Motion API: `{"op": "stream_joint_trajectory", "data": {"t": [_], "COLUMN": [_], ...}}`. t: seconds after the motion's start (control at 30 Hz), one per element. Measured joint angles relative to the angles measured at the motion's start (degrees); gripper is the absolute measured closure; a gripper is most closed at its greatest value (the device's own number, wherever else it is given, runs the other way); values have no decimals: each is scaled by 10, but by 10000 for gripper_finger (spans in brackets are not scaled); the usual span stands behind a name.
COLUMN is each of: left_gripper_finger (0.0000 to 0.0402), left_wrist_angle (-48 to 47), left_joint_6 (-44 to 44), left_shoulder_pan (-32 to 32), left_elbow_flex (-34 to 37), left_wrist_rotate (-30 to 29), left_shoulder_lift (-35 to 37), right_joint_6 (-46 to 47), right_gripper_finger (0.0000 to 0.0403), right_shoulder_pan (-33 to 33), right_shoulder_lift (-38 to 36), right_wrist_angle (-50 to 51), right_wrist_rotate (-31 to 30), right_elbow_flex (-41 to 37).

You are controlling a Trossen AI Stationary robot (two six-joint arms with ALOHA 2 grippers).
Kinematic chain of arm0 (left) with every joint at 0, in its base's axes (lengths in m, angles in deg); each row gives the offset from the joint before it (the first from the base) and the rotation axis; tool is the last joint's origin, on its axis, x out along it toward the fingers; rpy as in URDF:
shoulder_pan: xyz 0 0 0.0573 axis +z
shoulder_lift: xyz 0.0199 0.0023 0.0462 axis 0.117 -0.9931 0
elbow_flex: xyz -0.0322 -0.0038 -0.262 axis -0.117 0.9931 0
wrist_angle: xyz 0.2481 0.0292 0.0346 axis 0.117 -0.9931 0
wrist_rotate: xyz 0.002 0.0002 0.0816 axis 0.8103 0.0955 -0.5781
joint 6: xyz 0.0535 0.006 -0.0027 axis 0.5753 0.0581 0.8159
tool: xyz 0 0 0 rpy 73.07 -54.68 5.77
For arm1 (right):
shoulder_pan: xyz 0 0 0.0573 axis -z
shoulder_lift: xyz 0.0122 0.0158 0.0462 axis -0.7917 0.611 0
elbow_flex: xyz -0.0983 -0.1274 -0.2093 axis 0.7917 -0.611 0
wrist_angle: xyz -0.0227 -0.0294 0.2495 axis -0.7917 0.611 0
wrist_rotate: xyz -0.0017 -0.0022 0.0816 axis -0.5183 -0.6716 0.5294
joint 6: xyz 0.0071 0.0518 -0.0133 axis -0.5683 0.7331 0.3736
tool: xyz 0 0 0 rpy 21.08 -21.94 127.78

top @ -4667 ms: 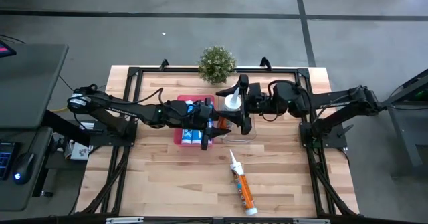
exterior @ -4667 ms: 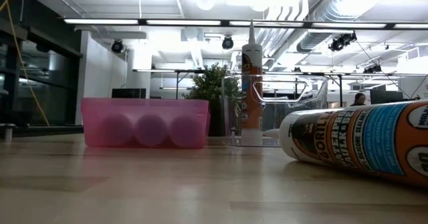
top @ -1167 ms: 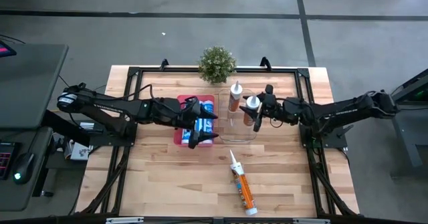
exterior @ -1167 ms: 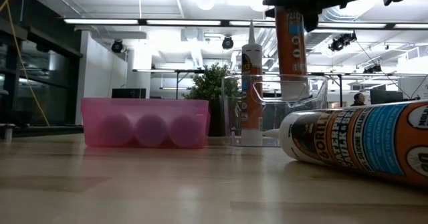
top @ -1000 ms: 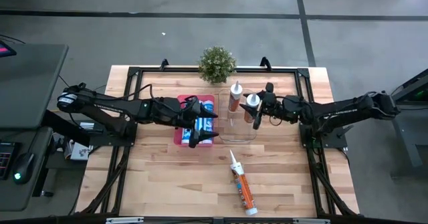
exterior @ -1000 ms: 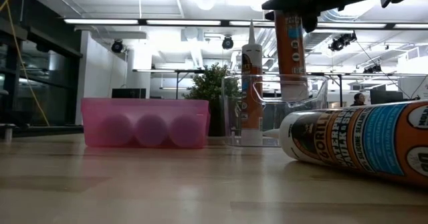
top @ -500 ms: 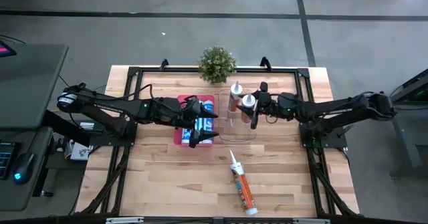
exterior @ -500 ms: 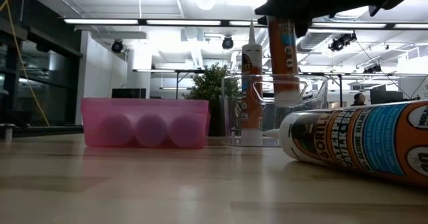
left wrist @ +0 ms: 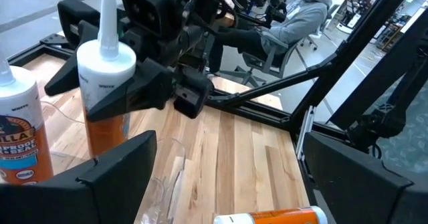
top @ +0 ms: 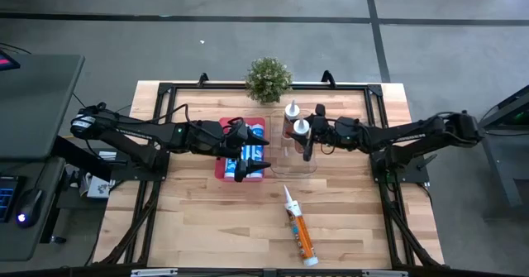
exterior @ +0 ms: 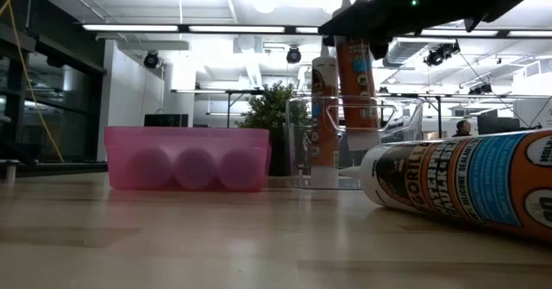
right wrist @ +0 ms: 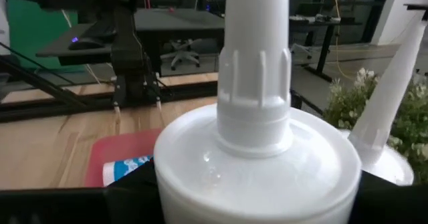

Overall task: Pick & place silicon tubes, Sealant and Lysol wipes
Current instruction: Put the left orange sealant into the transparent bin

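Note:
My right gripper [top: 306, 140] is shut on a sealant tube [exterior: 355, 82] and holds it upright, nozzle up, over the clear container [exterior: 405, 108]. The tube's white top fills the right wrist view [right wrist: 257, 150]. A second tube [top: 291, 112] stands on its base in the container, close beside the held one. A third tube [top: 299, 231] lies on its side on the table, nearer the front. My left gripper [top: 256, 157] is open and empty above the right end of the pink bin [exterior: 185, 155], where the Lysol wipes [top: 253, 134] lie. My right gripper pinches the tube's upper body [left wrist: 97, 83] just below its white top, between its two fingers. The fingers [left wrist: 144, 93] come level from the table's right side and lie across the tube. The tube hangs upright and lifted clear, its lower end [exterior: 358, 125] below the container's rim.
A small potted plant [top: 268, 78] stands at the table's far edge behind the container. A black frame [top: 165, 95] runs round the work area. A person [left wrist: 294, 17] sits in a chair beyond the table. Bare wood [top: 207, 219] lies in front of the bin.
My right gripper has carried the held tube toward the table's left, up close to the tube standing in the clear container. The tube has stayed upright, with its lower end inside the container's rim.

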Motion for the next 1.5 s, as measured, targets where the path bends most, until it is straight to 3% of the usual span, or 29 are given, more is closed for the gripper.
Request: {"op": "stream_joint_trajectory", "data": {"t": [0.37, 0.53, 0.73, 1.5], "left_gripper_finger": [32, 32, 32, 32], "left_wrist_angle": [-4, -4, -13, -13], "left_joint_6": [0, 0, 1, 1], "left_shoulder_pan": [0, 0, 0, 0], "left_elbow_flex": [0, 0, 0, 0], "left_wrist_rotate": [0, 5, 12, 3], "left_shoulder_lift": [0, 0, 0, 0], "right_joint_6": [8, 31, 25, 12], "right_gripper_finger": [209, 209, 209, 209], "right_shoulder_pan": [-9, -9, -9, 8], "right_shoulder_lift": [16, 11, -10, -7], "right_wrist_angle": [0, -95, -120, -105], "right_wrist_rotate": [-20, -17, -25, -38], "right_elbow_flex": [0, -62, -83, -83]}}
